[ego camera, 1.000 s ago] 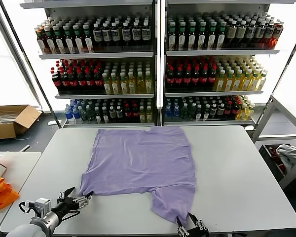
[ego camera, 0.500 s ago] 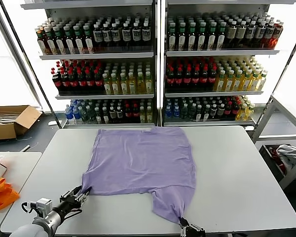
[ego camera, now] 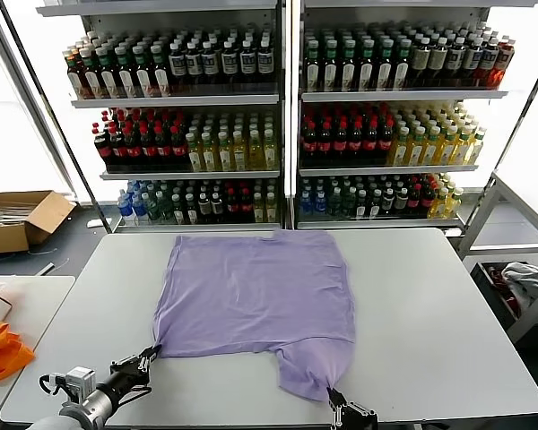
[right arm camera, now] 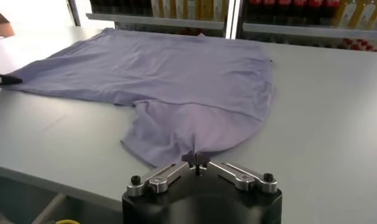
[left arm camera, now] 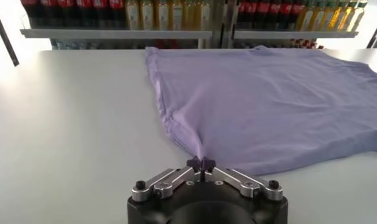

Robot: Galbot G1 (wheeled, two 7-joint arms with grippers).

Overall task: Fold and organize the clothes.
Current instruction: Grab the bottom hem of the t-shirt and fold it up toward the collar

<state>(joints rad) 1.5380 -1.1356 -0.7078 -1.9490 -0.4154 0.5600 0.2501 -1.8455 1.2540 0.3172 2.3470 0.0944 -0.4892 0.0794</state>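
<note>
The T-shirt (ego camera: pixel 255 300) lies on the table (ego camera: pixel 430 322), shelves (ego camera: pixel 287 116) behind, apparently pinched by both hands at its near edge.

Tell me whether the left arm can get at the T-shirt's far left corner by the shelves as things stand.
Probably not yet: the left gripper is shut on the near corner of the T-shirt, so it would have to let go first. The table alongside is bare, though the far corner looks a long stretch.
</note>
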